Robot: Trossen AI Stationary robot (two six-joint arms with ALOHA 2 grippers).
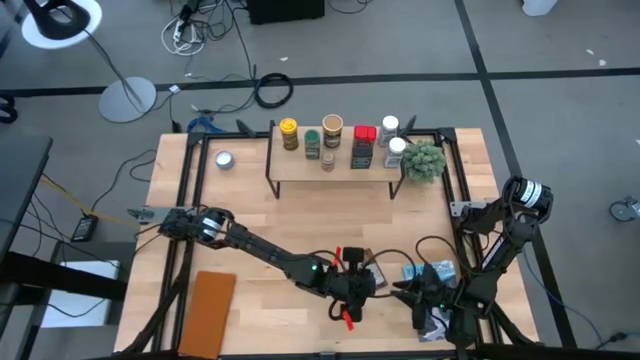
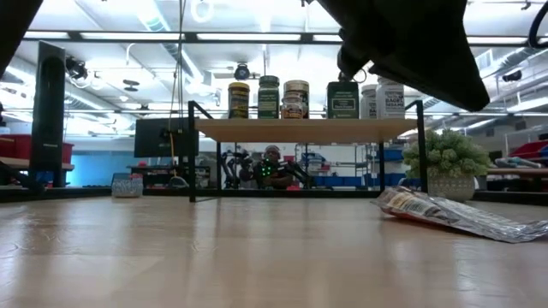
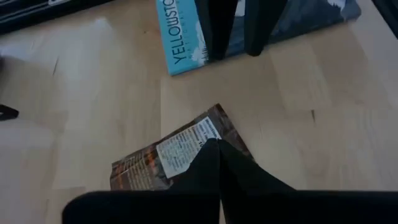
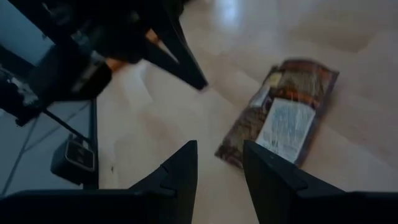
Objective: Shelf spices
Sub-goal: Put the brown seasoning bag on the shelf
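Observation:
The shelf point(image 1: 335, 170) stands at the table's far side with several spice jars point(image 1: 332, 130) on its plank top; they show in a row in the low view point(image 2: 295, 98). A flat brown packet point(image 3: 168, 155) lies flat on the table near the front, right of the middle point(image 2: 454, 214). My left gripper point(image 3: 217, 155) is shut and hangs above the packet's near end, clear of it, with nothing between its fingers. My right gripper point(image 4: 219, 162) stands open just to the right, its fingers pointing toward the packet point(image 4: 280, 118) and holding nothing.
A blue-and-white book point(image 3: 186, 43) lies under my right gripper, beside the packet. A potted plant point(image 1: 425, 160) stands at the shelf's right end. A small silver tin point(image 1: 224, 160) sits at the far left. A flat brown board point(image 1: 208, 310) lies at the near left.

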